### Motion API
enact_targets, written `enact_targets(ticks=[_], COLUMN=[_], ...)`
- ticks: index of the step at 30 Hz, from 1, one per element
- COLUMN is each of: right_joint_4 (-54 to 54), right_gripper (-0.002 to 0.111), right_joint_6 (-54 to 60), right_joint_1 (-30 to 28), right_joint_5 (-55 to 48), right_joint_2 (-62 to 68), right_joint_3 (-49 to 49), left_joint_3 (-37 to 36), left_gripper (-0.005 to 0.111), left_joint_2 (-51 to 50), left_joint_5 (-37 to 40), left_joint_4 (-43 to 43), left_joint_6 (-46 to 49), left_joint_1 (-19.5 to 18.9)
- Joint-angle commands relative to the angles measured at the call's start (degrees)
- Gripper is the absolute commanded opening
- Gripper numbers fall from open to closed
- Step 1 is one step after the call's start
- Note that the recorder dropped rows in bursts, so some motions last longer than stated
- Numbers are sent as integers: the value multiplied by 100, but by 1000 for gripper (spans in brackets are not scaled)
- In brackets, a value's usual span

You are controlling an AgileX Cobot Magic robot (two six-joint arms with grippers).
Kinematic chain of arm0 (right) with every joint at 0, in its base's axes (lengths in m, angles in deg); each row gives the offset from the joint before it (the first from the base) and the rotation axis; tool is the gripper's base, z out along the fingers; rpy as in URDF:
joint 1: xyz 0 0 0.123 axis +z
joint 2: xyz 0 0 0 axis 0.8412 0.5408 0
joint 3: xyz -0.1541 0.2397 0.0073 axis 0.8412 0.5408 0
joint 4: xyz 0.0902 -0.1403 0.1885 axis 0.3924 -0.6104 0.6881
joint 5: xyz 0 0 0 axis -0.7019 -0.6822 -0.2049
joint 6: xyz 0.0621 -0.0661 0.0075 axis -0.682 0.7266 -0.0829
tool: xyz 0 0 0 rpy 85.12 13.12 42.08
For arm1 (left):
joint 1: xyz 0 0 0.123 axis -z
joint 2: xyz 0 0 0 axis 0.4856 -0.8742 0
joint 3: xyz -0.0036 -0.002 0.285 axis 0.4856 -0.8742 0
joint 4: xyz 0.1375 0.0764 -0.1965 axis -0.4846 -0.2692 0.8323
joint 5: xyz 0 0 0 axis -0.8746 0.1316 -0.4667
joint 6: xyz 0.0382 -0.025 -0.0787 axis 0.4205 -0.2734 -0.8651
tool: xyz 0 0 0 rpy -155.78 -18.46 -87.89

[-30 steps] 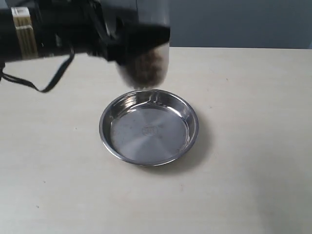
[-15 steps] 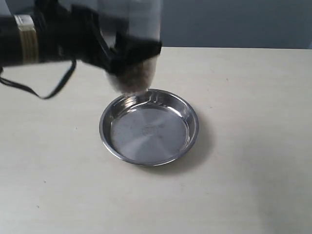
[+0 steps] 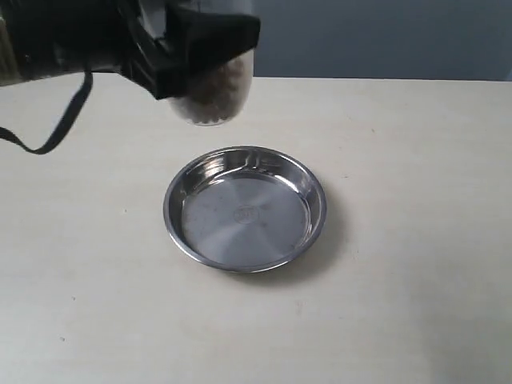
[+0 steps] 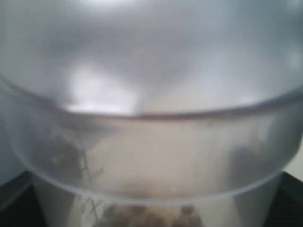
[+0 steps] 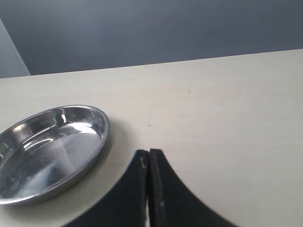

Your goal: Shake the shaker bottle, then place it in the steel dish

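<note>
The pale beige, matte tabletop [image 3: 416, 240] spreads flat beneath both arms. On it lies the round, shallow stainless-steel dish [image 3: 245, 210], shiny, with a raised rim and flat bottom, lower than the left jaws and well away from and below the right ones. The frosted clear plastic shaker bottle [image 3: 210, 102] hangs in the air, its cylindrical wall clasped between the black jaws of the left gripper [image 3: 210, 40], clear of the dish. The right gripper [image 5: 149, 184] has its dark, curved jaws pressed together on nothing. Brown granules [image 3: 228, 80] heap in the bottle's lower end.
</note>
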Motion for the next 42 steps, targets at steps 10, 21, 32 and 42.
enact_targets(ticks=[10, 21, 32, 42], right_joint_4=[-4, -4, -4, -4], right_gripper=[-1, -1, -1, -1], right_joint_6=[9, 9, 9, 9], right_joint_1=[6, 6, 6, 6], right_joint_5=[57, 57, 57, 57], right_joint_2=[-22, -22, -22, -22], right_joint_3=[7, 7, 7, 7], left_joint_3=[-1042, -1151, -656, -1037], left_gripper=[0, 0, 0, 0], left_joint_2=[-620, -382, 141, -76], left_joint_5=[402, -318, -987, -874], left_joint_4=[231, 928, 1336, 1592], left_joint_6=[-107, 806, 996, 1449], left_joint_1=[27, 27, 27, 27])
